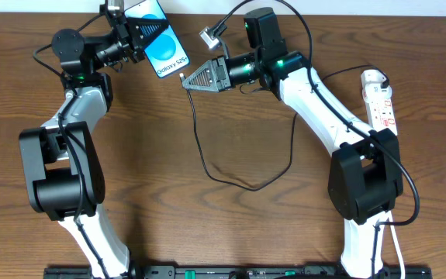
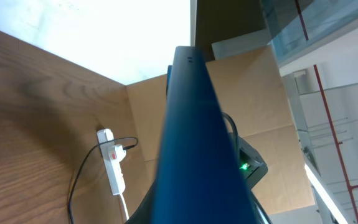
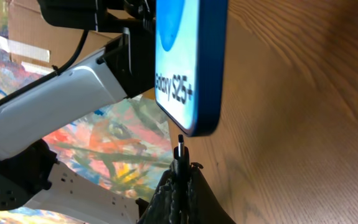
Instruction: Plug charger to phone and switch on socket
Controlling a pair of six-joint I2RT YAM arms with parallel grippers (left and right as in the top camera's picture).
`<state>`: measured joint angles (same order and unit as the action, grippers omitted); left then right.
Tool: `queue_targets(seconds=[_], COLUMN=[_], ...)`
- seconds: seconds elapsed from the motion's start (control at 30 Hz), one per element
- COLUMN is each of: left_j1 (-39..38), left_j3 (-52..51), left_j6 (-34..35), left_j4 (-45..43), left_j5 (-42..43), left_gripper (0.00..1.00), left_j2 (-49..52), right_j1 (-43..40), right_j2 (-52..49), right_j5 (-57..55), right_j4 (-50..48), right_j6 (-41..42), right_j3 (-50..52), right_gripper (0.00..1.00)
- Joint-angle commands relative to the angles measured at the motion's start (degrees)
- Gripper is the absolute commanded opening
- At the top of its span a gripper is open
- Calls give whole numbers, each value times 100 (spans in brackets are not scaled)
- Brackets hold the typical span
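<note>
Right gripper (image 3: 180,186) is pinched tight on the charger (image 3: 180,149) at its plug tip, and that tip points up at the phone (image 3: 188,68), just short of its bottom edge. Left gripper (image 1: 140,32) clamps the phone, tilted. The black cable loops across the table (image 1: 230,232). The socket (image 1: 381,97) lies well apart, far right.
</note>
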<state>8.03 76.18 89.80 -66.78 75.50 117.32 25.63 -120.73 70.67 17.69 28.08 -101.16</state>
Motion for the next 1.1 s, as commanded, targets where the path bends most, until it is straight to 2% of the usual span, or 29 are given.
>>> queue_targets(seconds=[0.0, 1.07], left_j1=[-13, -125], left_j3=[44, 44], left_j6=[-11, -11], left_j4=[-166, -170], left_j5=[76, 203], left_gripper=[7, 7], left_j2=[-74, -74], right_j1=[-9, 125], right_j2=[146, 144], right_j5=[199, -28], right_j4=[-122, 9], right_j6=[68, 107], right_j3=[-81, -70], right_gripper=[1, 1])
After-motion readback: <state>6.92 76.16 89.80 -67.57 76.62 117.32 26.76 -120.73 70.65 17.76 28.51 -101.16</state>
